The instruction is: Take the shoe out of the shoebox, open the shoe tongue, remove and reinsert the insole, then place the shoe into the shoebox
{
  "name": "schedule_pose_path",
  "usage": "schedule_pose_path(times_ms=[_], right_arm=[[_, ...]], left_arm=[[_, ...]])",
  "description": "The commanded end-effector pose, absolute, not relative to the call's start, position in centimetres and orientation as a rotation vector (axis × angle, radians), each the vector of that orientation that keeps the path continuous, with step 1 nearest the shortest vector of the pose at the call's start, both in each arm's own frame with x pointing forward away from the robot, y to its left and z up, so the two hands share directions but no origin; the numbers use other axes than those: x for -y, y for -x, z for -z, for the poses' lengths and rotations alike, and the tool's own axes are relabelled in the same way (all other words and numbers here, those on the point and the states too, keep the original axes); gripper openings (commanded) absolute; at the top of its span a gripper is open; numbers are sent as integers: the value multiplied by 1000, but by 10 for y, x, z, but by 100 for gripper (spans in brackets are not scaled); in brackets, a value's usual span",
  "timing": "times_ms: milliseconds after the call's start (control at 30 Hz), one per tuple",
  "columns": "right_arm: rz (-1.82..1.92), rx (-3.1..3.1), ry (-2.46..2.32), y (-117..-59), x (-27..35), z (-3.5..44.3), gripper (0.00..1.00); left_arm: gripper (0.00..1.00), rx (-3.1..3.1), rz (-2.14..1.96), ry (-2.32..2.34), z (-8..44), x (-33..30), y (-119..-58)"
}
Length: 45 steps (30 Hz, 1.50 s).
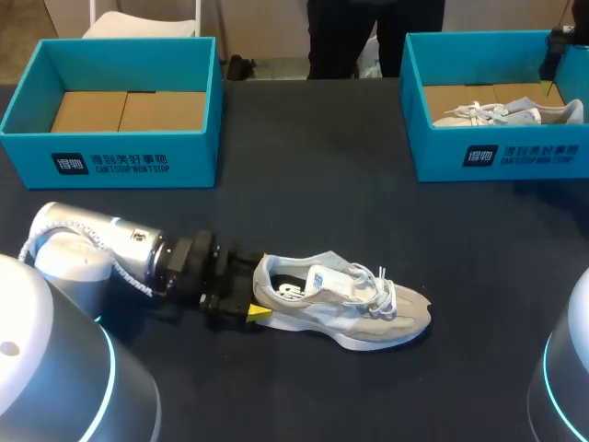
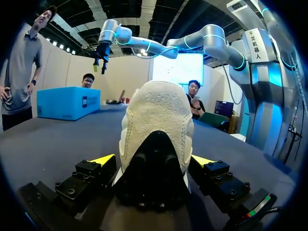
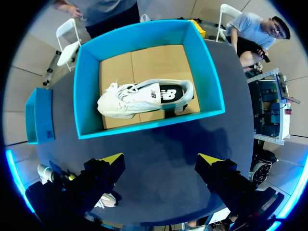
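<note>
Jaws of our left gripper (image 2: 153, 159) are clenched on the heel of the shoe (image 1: 345, 299), one yellow tip against each side. Left arm lies low over the table (image 1: 322, 212), coming in from the near left. The shoe stands on its sole near the middle, toe toward our right. Right gripper (image 3: 161, 159) hangs high over the right shoebox (image 3: 149, 126), fingers spread wide, holding nothing.

Only the right wrist view looks straight down on the second shoe (image 3: 144, 98), standing on its sole on that box's cardboard floor. Only the left wrist view shows both tips on the heel.

Left shoebox (image 1: 120, 41) sits at the far left, its cardboard floor showing. We note dark tabletop between the shoe and both boxes, which stand well apart from it.
</note>
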State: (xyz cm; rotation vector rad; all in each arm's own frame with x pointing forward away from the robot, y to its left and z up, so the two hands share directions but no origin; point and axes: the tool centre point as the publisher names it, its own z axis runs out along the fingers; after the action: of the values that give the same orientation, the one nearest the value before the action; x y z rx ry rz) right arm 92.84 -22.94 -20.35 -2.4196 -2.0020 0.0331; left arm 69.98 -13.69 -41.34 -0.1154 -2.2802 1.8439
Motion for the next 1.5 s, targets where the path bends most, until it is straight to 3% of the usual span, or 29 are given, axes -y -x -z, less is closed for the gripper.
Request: schedule_pose_path(times_ms=[33, 967, 1033, 1500], right_arm=[[-31, 2002, 2423, -927, 229, 203, 100], [-31, 2002, 2423, -927, 229, 203, 100], [-31, 2002, 2423, -927, 229, 203, 100], [-31, 2002, 2423, -927, 229, 203, 100]], left_arm=[[100, 2271, -1835, 118, 415, 144, -699], [100, 2231, -1834, 107, 422, 168, -691], [0, 2231, -1846, 82, 423, 168, -692], [0, 2295, -1938, 8, 417, 149, -693]])
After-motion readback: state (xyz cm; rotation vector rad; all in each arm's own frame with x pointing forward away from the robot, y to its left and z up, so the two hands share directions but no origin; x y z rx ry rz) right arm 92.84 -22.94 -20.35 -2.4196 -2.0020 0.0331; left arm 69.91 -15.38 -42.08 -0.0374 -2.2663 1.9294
